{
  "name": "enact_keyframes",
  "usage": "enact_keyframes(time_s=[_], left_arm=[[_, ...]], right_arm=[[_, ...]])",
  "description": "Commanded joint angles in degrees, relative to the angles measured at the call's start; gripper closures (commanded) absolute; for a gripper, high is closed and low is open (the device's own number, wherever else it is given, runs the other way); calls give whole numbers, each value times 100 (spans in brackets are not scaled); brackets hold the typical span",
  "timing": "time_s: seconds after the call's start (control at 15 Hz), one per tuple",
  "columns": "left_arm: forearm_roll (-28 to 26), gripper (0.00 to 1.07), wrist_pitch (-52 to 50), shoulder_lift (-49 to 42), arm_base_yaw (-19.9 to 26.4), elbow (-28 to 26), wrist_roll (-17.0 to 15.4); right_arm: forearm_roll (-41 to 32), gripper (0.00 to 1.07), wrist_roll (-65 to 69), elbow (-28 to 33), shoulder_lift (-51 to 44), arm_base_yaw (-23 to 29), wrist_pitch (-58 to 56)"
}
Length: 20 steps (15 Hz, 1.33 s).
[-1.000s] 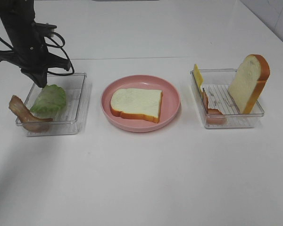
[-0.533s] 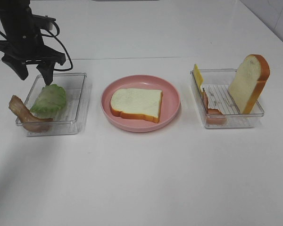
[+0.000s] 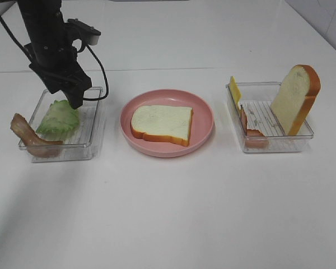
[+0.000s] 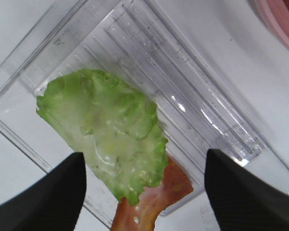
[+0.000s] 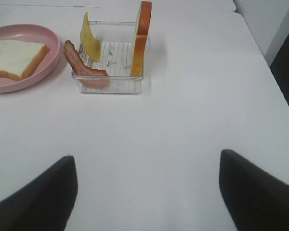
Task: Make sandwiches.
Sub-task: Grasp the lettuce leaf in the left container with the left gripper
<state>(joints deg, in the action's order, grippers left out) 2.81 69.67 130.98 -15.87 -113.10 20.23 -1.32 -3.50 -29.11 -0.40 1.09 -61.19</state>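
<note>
One bread slice [image 3: 161,123] lies flat on the pink plate [image 3: 204,112]. The green lettuce leaf [image 3: 59,117] lies in the left clear tray [image 3: 95,112], with a bacon strip [image 3: 28,134] draped over the tray's near left corner. My left gripper [image 3: 73,98] hangs open just above the lettuce's back right edge. In the left wrist view the lettuce [image 4: 106,130] and bacon [image 4: 154,197] lie between the spread fingers of the left gripper [image 4: 144,161]. The second bread slice [image 3: 295,98] stands upright in the right tray [image 3: 269,143] with cheese [image 3: 234,89] and bacon [image 3: 249,128]. My right gripper [image 5: 144,159] is open and empty.
The right wrist view shows the right tray [image 5: 111,84] with the bread [image 5: 142,38], the cheese [image 5: 90,41] and the bacon [image 5: 84,67], and the plate [image 5: 43,62] to the left of it. The white table's right edge [image 5: 260,53] is close by. The left arm's cable loops over the left tray's back.
The left arm has turned its wrist and shifted right, from the tray's back left to over the lettuce's right side. The food has not moved.
</note>
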Motion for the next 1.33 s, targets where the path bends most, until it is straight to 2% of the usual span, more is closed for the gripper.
enact_keyframes(time_s=[0.07,0.27,0.53,0.8,0.93,1.33], left_arm=[[178,39,384,-57,-11,92,57],[166,39,384,-63,-6,556,57],[264,39,390,-52,-6,900,86],[384,39,-86,-46,-6,934,86],[579,39,-149,-46,-6,934,126],[705,39,-195,-46,-103,934,229]], right_arm=[[6,31,-52,11,-80,-40,57],[6,31,-52,11,-80,-40,57],[6,31,-52,11,-80,-40,57],[6,31,-52,11,-80,-40,57],[6,31,-52,11,-80,-40,57],[6,31,-52,11,-80,-40,57]])
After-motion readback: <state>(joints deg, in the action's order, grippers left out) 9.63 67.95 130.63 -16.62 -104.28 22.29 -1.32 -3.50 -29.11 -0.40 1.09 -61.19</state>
